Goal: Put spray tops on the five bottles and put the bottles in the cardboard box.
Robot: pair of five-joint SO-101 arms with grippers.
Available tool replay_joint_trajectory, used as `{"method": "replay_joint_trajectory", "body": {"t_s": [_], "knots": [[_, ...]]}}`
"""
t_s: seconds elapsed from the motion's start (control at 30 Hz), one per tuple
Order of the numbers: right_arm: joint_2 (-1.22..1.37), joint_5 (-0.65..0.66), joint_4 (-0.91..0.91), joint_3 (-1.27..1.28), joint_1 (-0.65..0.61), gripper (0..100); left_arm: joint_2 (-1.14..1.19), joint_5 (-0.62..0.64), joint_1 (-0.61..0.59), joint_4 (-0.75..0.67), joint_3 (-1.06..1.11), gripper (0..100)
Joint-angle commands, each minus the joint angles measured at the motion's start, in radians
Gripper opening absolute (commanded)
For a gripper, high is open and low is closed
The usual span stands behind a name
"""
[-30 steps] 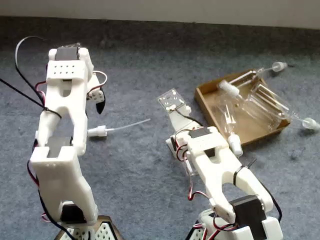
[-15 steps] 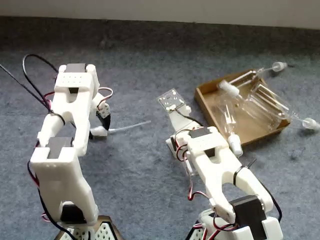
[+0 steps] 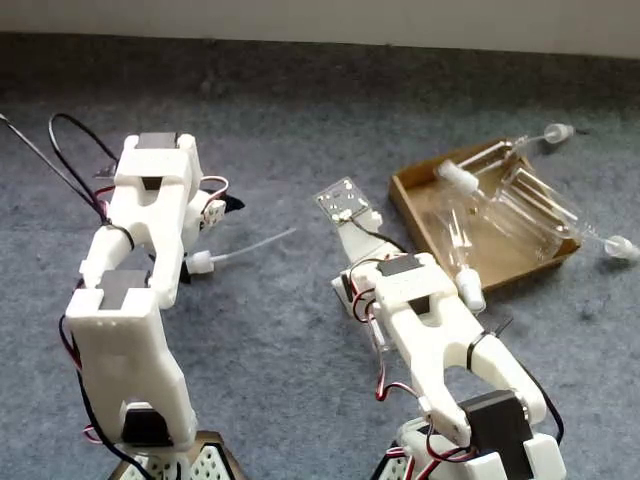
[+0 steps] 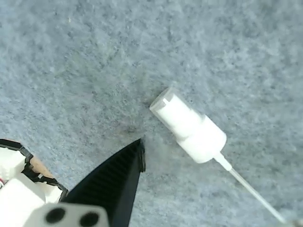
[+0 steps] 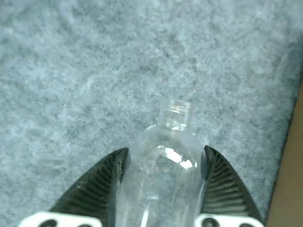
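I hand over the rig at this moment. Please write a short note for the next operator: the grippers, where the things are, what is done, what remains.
Left gripper: open, low over the loose spray top, which lies on the carpet; not holding it.
Right gripper: shut on a clear bottle with a bare neck and no top, near the cardboard box.
Done: capped bottles lie in the box; the exact count is hard to tell.
Left: pick up the spray top, fit it on the held bottle, and put that bottle in the box.
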Motion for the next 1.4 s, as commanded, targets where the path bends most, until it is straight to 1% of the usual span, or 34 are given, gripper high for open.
{"method": "replay_joint_trajectory", "body": {"t_s": [0.0, 0.27, 0.4, 0.67, 0.83, 0.9, 1.0, 1.23, 1.3, 1.33, 1.37], "knots": [[-0.01, -0.006, -0.024, -0.004, -0.002, 12.5, -0.01, 0.017, -0.007, -0.011, -0.002, 54], [-0.01, -0.006, -0.024, -0.004, -0.002, 12.5, -0.008, 0.015, -0.027, -0.012, -0.002, 54], [-0.01, -0.006, -0.024, -0.004, -0.002, 12.5, -0.004, 0.015, -0.033, -0.06, -0.001, 54], [-0.01, -0.006, -0.024, -0.004, -0.002, 12.5, 0.125, 0.015, -0.033, -0.068, -0.013, 54], [-0.01, -0.006, -0.024, -0.004, -0.002, 12.5, 0.137, 0.017, -0.033, -0.061, -0.058, 53], [-0.01, -0.006, -0.024, -0.004, -0.002, 12.5, 0.136, 0.014, -0.033, -0.06, -0.084, 47], [-0.01, -0.006, -0.024, -0.004, -0.002, 12.5, 0.14, -0.015, -0.031, -0.06, -0.116, 35], [-0.01, -0.006, -0.024, -0.004, -0.002, 12.5, 0.143, -0.221, -0.024, -0.061, -0.176, 10], [-0.01, -0.006, -0.024, -0.004, -0.002, 12.5, 0.143, -0.299, -0.024, -0.06, -0.203, 3], [-0.01, -0.006, -0.024, -0.004, -0.002, 12.5, 0.143, -0.344, -0.024, -0.06, -0.216, 0], [-0.01, -0.006, -0.024, -0.004, -0.002, 12.5, 0.143, -0.394, -0.024, -0.06, -0.228, 0]]}}
